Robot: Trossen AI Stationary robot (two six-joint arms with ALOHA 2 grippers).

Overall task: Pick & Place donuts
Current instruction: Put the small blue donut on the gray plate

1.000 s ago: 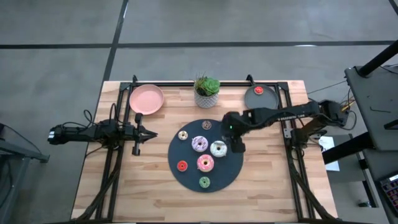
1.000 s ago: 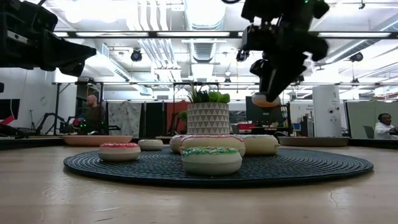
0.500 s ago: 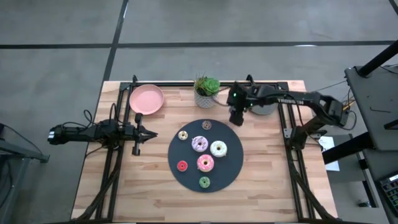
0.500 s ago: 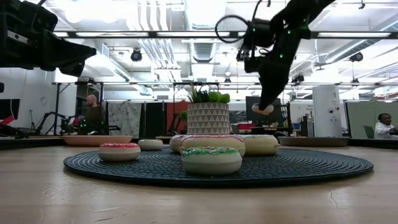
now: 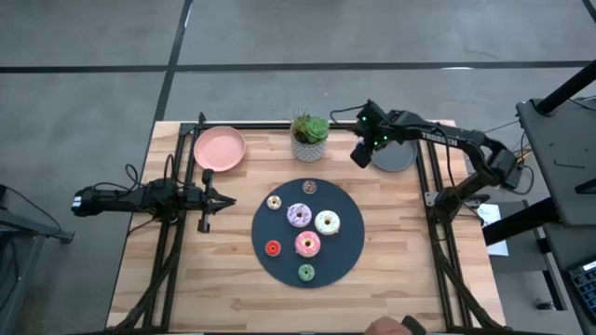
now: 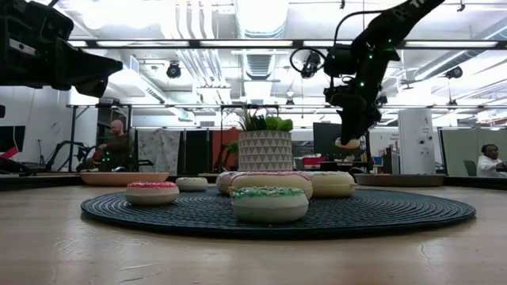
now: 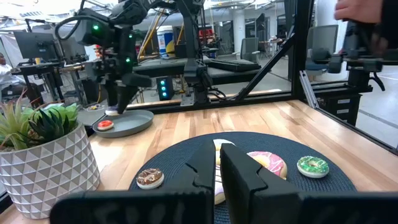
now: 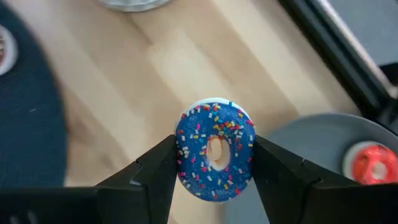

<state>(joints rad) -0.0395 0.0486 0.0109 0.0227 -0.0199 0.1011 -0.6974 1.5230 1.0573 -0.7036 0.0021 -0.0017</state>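
My right gripper point(image 5: 362, 154) hangs above the near-left rim of the grey plate point(image 5: 395, 154), shut on a blue sprinkled donut point(image 8: 215, 155). A red donut point(image 8: 371, 167) lies on that plate. Several donuts rest flat on the dark round mat point(image 5: 346, 255): white point(image 5: 327, 222), purple-white point(image 5: 299, 216), pink point(image 5: 307, 244), green point(image 5: 306, 273), red point(image 5: 273, 247), cream point(image 5: 274, 202) and brown point(image 5: 309, 187). My left gripper point(image 5: 220, 198) waits shut at the table's left, pointing level toward the mat. My right gripper pinches the blue donut between its two fingers point(image 8: 157, 177), by two opposite sides of its outer rim point(image 8: 181, 155). The fingers come steeply from above. The donut's frosted top faces back up toward the wrist. It hangs clear point(image 6: 347, 143) of table and plate.
A pink plate point(image 5: 220, 148) sits at the far left and a potted plant point(image 5: 310, 137) in a white pot at the far middle. Black frame rails point(image 5: 430, 177) run along both table sides. People show in the room beyond the table.
My right gripper has swung from above the mat's right half toward the table's far right corner, carrying the blue donut clear of the table to the grey plate's edge. It has rolled about its own axis on the way. The jaws kept their hold.
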